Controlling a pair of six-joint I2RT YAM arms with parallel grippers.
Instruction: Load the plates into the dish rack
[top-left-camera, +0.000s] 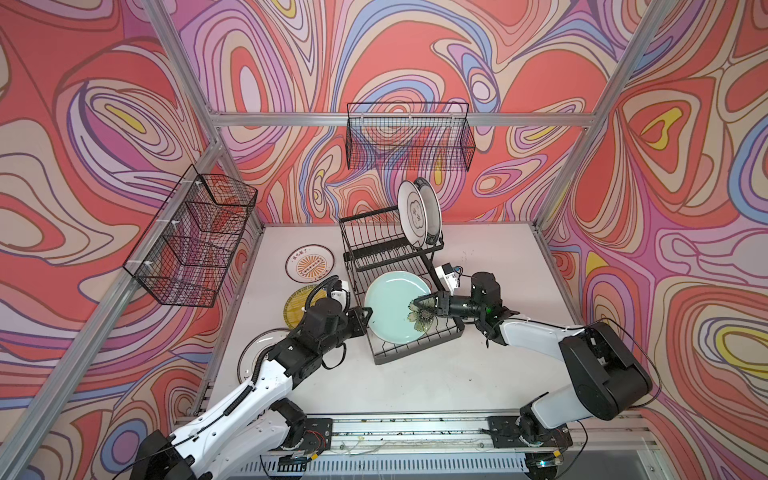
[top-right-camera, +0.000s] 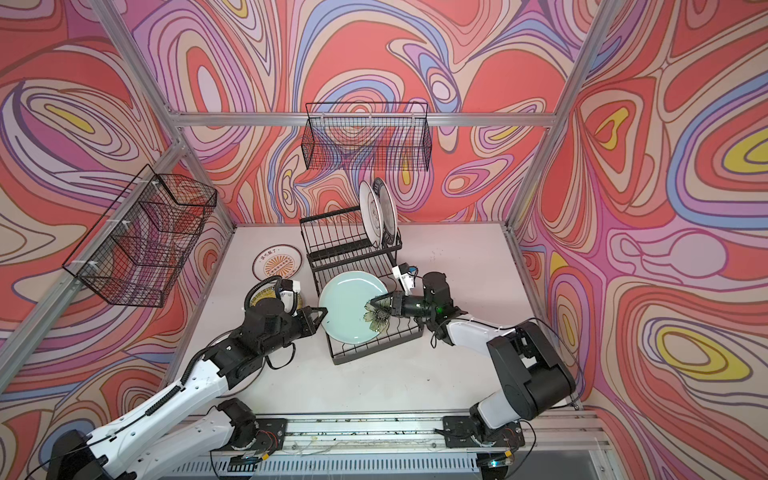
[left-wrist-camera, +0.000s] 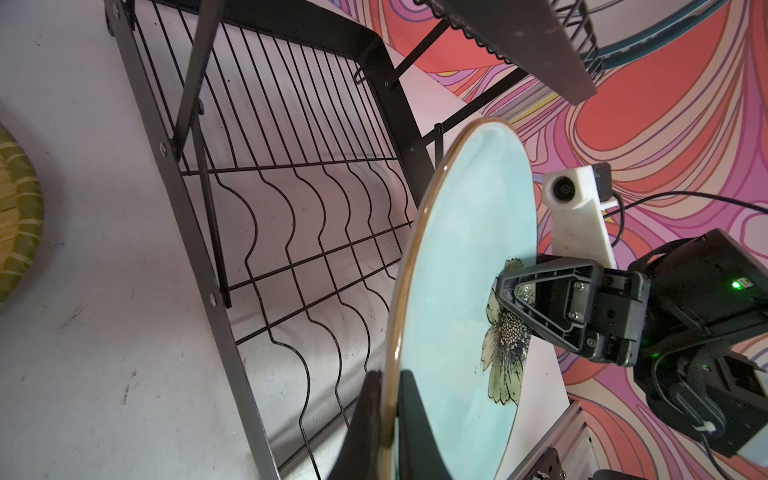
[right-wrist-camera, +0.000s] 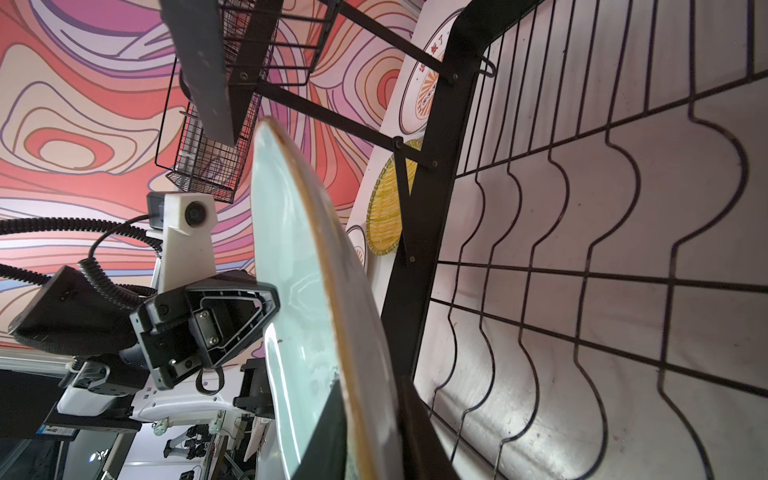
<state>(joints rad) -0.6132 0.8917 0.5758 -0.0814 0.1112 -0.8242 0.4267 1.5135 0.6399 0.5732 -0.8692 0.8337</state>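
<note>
White round plate with a thin dark rim line (top-left-camera: 251, 353) lies flat on the pale counter (top-left-camera: 415, 386), near-left of the black wire dish rack (top-left-camera: 384, 249) (top-right-camera: 345, 249). It is mostly hidden under the left arm, so its pattern can't be read.

Over the rack's low near tray of wavy wires is the pale green round plate with a dark flower print (top-left-camera: 390, 307) (top-right-camera: 349, 305). It is tipped up on edge, face up toward both top views, and gripped from both sides.

Left hand (top-left-camera: 365, 311) (top-right-camera: 322, 311) is at the rack's left side, closed tight on the plate's brown-edged rim. The left wrist view shows one finger on each side of it (left-wrist-camera: 390, 376).

Right hand (top-left-camera: 417, 303) (top-right-camera: 374, 302) comes in from the rack's right side and is clamped narrowly on the plate at the flower. In the right wrist view (right-wrist-camera: 370, 399) one finger is on the face and one is behind. Can't tell if the plate's lower edge touches the tray wires.

Left of the rack, flat on the counter, is a yellow woven-look round plate (top-left-camera: 296, 309) (right-wrist-camera: 386, 208), partly under the left arm. Just beyond it, clear of the rack, is a white round plate with orange sunburst and dark lettering (top-left-camera: 309, 262) (top-right-camera: 277, 262).

On the rack's raised far tier, two plates stand upright in the right-end slots. A white round plate with a cloud outline (top-left-camera: 411, 216) (top-right-camera: 370, 212) is in front. A white round plate with a dark patterned rim (top-left-camera: 433, 208) (top-right-camera: 388, 208) is close behind it.

Beyond the rack, one black fine-mesh basket (top-left-camera: 409, 137) hangs on the back wall. A second black mesh basket (top-left-camera: 191, 237) hangs on the wall left of the rack.
</note>
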